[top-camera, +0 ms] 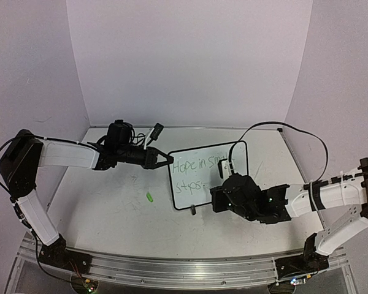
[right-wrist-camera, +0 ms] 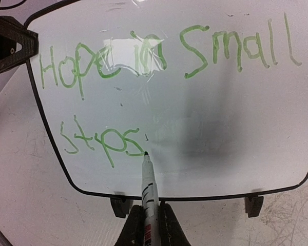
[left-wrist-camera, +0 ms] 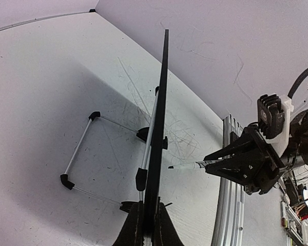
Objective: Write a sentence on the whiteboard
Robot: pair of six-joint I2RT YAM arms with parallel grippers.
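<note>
The whiteboard [top-camera: 218,184] stands upright at mid-table, its face toward the right arm. The sentence [right-wrist-camera: 159,56] is green lettering, "Hope in Small" above "steps" [right-wrist-camera: 100,138]. My left gripper [top-camera: 166,158] is shut on the board's left edge; in the left wrist view the board [left-wrist-camera: 161,113] runs edge-on out of that gripper [left-wrist-camera: 148,225]. My right gripper [right-wrist-camera: 149,225] is shut on a white marker [right-wrist-camera: 148,179]. Its tip is at the board's face just right of the last "s". From above, the right gripper [top-camera: 219,195] sits low in front of the board.
A small green cap [top-camera: 149,197] lies on the table left of the board. A wire stand [left-wrist-camera: 79,148] props the board from behind. An aluminium rail [top-camera: 184,269] runs along the near edge. A black cable [top-camera: 294,131] arcs over the right arm.
</note>
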